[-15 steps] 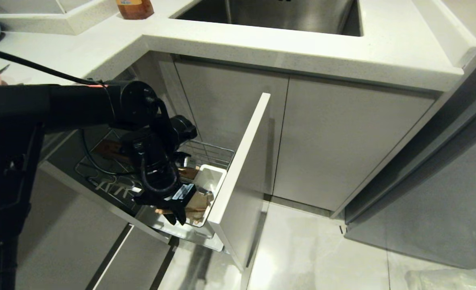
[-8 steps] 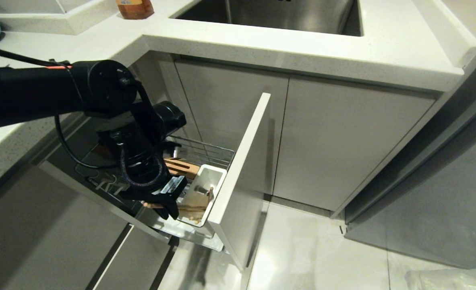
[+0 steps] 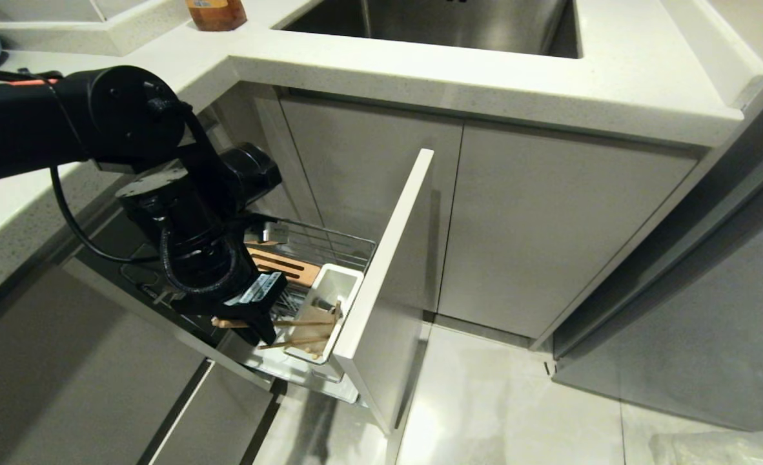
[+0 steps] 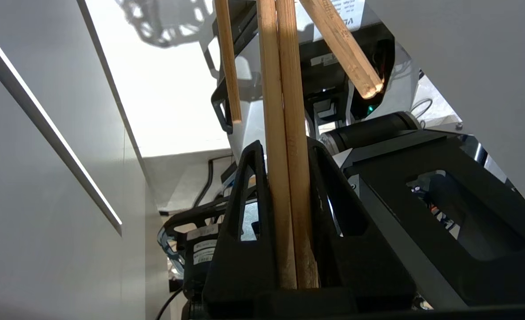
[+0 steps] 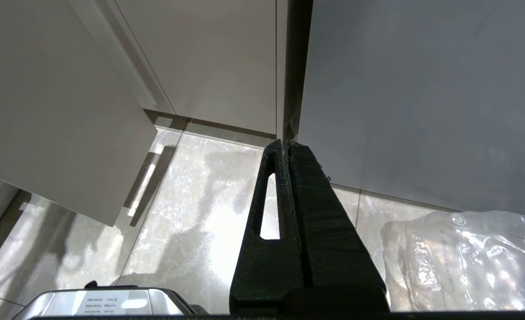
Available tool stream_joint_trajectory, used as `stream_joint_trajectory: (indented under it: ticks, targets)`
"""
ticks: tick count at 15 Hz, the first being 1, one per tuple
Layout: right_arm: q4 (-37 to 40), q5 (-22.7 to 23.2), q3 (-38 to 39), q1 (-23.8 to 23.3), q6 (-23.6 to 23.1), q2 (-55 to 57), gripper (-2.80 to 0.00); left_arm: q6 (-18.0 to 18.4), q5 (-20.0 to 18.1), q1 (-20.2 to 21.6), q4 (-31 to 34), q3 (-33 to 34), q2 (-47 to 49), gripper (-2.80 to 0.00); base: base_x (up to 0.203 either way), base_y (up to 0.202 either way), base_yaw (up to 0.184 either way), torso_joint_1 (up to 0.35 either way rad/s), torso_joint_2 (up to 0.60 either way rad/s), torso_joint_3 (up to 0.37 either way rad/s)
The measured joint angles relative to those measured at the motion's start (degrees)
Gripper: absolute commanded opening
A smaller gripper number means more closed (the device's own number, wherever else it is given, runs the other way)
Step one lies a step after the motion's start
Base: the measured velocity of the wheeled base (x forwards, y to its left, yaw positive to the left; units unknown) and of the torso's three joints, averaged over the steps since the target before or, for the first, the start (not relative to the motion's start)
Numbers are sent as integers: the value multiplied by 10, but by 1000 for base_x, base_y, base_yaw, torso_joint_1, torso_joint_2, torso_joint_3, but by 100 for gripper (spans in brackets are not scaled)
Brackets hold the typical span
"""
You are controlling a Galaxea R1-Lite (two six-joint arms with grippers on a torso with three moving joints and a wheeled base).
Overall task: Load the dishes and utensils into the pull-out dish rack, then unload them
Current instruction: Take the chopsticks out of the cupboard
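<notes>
Chopsticks point(image 4: 284, 186) riding clamped in the left gripper point(image 3: 262, 323) above the utensil box point(image 3: 330, 290), probably unloading underway; right gripper point(image 5: 287, 178) hanging closed, idle.

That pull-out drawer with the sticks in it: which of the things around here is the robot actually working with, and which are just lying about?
Part of the job:
- left gripper, shut on the chopsticks
- white utensil box
- slotted wooden block
- pull-out dish rack

Just lying about:
- sink
- amber bottle
- plastic bag on the floor
- right gripper, shut and idle
</notes>
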Motion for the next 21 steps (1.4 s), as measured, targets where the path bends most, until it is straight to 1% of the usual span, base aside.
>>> stream_joint_trajectory:
  ticks: [5, 8, 10, 13, 18, 21]
  targets:
    - [0, 0, 0, 0, 0, 0, -280, -4, 0, 1, 2, 0, -17, -280, 0, 0, 0, 0, 0, 0]
    - [0, 0, 0, 0, 0, 0, -280, -3, 1, 0, 22, 5, -33, -280, 0, 0, 0, 0, 0, 0]
    - [0, 0, 0, 0, 0, 0, -280, -3, 4, 1, 23, 13, -46, -280, 0, 0, 0, 0, 0, 0]
    - [0, 0, 0, 0, 0, 0, -280, -2, 6, 1, 26, 16, -72, -280, 0, 0, 0, 0, 0, 0]
    - [0, 0, 0, 0, 0, 0, -280, -2, 6, 1, 64, 18, -118, -280, 0, 0, 0, 0, 0, 0]
    - [0, 0, 0, 0, 0, 0, -280, -2, 5, 1, 67, 33, -154, -280, 0, 0, 0, 0, 0, 0]
